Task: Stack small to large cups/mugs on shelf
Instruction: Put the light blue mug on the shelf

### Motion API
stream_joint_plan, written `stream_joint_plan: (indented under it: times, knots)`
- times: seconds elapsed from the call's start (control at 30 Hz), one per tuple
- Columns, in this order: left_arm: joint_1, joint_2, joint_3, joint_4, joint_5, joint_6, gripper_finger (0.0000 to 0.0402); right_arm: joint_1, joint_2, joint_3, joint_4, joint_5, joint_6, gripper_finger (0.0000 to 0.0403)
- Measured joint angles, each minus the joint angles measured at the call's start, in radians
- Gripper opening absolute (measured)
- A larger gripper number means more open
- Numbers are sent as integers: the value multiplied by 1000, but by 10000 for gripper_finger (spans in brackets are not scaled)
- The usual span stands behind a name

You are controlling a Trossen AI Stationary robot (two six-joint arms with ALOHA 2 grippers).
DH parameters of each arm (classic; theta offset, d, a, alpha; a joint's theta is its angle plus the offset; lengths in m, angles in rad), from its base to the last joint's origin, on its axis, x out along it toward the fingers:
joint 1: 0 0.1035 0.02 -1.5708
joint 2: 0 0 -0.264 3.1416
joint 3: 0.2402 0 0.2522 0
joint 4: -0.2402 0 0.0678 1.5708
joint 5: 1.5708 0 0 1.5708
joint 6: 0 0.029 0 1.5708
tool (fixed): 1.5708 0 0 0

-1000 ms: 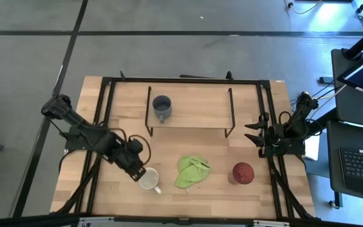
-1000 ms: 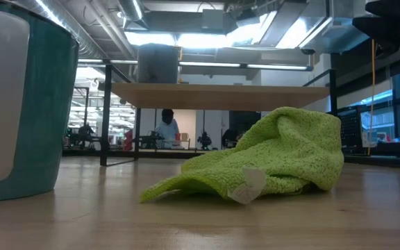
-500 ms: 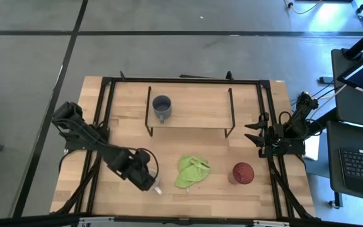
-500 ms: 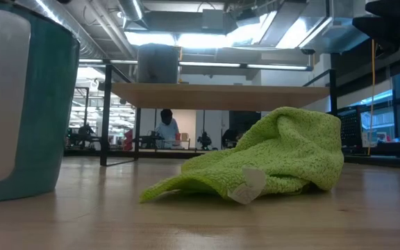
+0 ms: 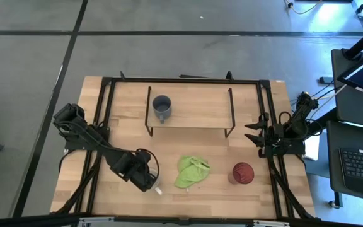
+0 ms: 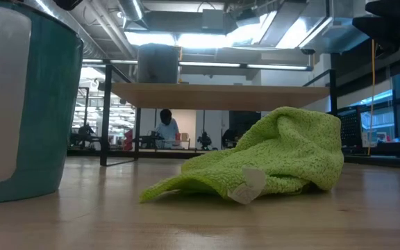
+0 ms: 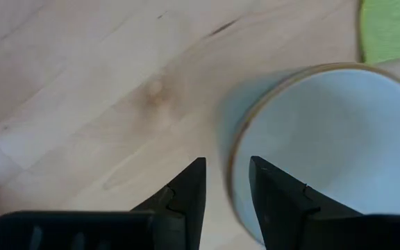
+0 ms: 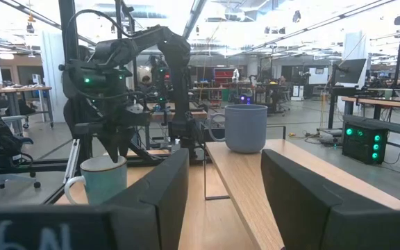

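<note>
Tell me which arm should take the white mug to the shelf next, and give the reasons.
Left. The left gripper already straddles the white mug rim with its fingers open, while the right gripper waits at the table's right edge, far from it. The blue-grey mug already stands on the shelf.

- High view looks straight down on the whole table (image 5: 244, 135).
- Low view sits at tabletop height, close in front of the cloth (image 6: 269, 156), facing the shelf (image 6: 221, 96).
- Left wrist looks down onto the white mug (image 7: 332, 146).
- Right wrist looks level across; shares that mug and shelf.
</note>
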Motion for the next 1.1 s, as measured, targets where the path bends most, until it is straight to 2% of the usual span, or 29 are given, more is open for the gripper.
stream_joint_plan:
  times: [0.43,1.1]
  knots:
    - [2,0,0,-55,57,-157,106,0,0,0,0,0,0,181]
    - [-54,0,0,-12,83,-594,105,0,0,0,0,0,0,181]
